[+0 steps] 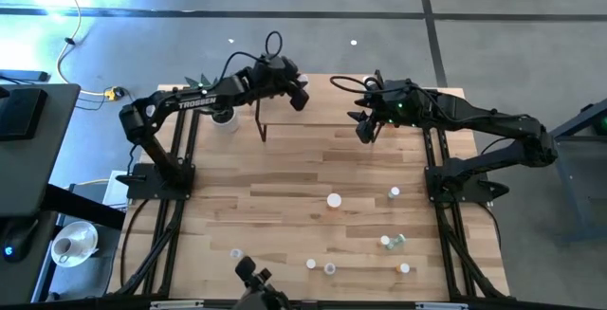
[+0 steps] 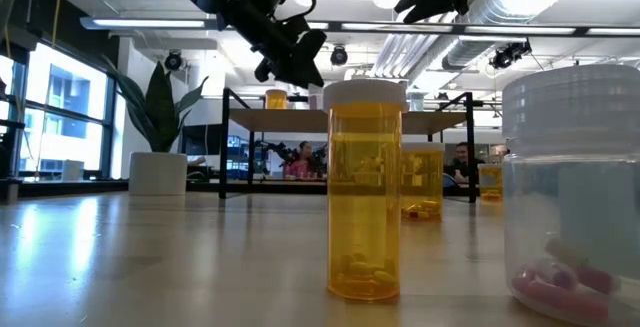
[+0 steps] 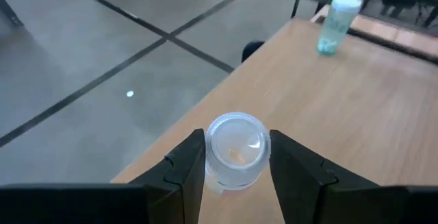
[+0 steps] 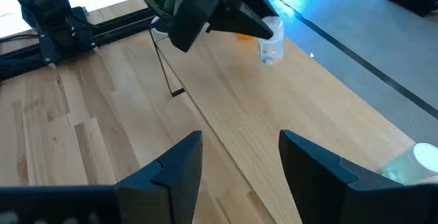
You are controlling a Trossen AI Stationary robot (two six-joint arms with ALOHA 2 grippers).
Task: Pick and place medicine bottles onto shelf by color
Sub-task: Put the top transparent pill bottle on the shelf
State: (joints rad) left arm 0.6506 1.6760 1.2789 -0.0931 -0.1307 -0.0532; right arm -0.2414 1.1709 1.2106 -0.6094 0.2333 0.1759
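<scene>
High view: both arms over shelf [image 1: 379,132] at the surface's far edge; loose bottles [image 1: 334,199] near front.

Left wrist: left tool [image 3: 236,162] pinching clear bottle [image 3: 235,148] on shelf; placing step, release likely next.

Right wrist: right tool [image 4: 239,152] spread, empty, beside green bottle [image 4: 419,161].

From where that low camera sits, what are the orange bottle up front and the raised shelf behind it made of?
The orange bottle looks like see-through amber plastic with a glossy finish: pills show through its wall. Its cap seems to be opaque white plastic. The shelf appears to be pale wood with visible grain, matt, on thin black legs, probably metal.
</scene>
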